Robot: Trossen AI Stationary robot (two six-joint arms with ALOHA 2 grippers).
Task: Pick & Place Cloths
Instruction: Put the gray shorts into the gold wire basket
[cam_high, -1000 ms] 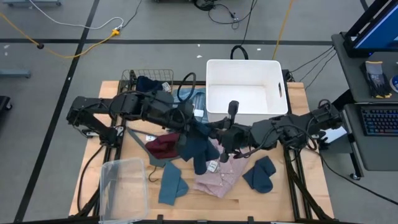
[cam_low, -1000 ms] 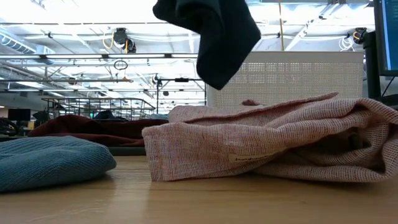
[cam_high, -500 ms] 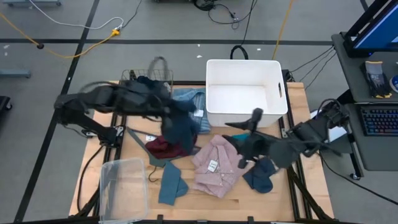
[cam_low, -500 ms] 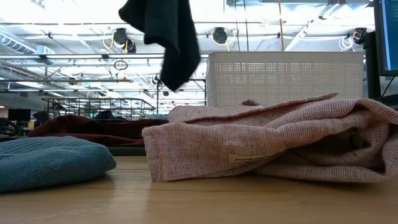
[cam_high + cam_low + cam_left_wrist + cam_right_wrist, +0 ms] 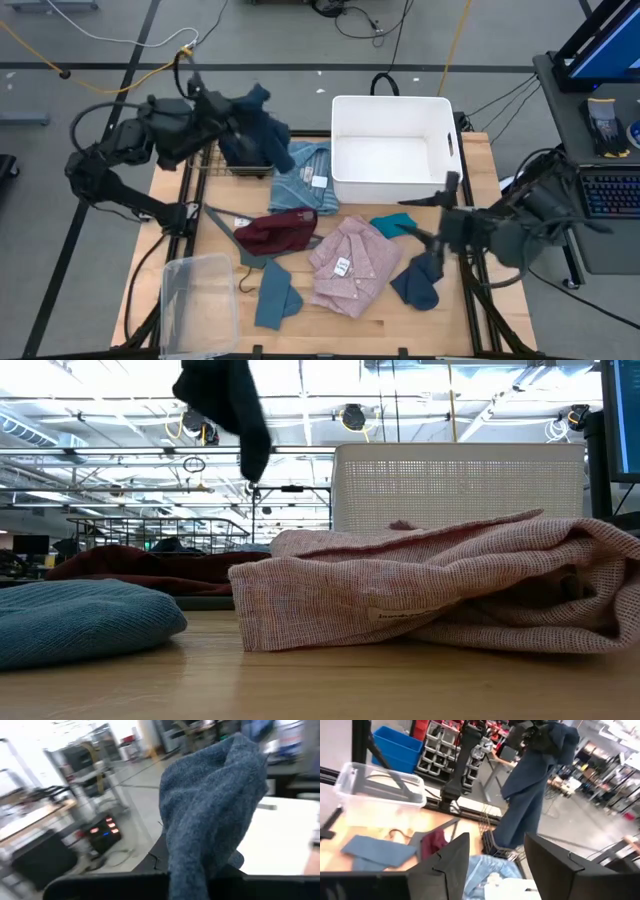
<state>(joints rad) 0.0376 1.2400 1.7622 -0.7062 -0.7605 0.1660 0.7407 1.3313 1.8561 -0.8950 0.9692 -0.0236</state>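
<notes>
Swung away from the table's middle, the left end effector [image 5: 232, 125] now hangs a dark navy cloth [image 5: 262, 135] over the wire basket [image 5: 245, 165], its clamped fingers hidden by fabric. Right end effector [image 5: 432, 222] hovers partly open, empty, above the teal cloth [image 5: 392, 224].

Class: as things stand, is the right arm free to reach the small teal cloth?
Probably yes. The right hand is open and empty, high above the teal cloth, which lies uncovered on the table.
</notes>
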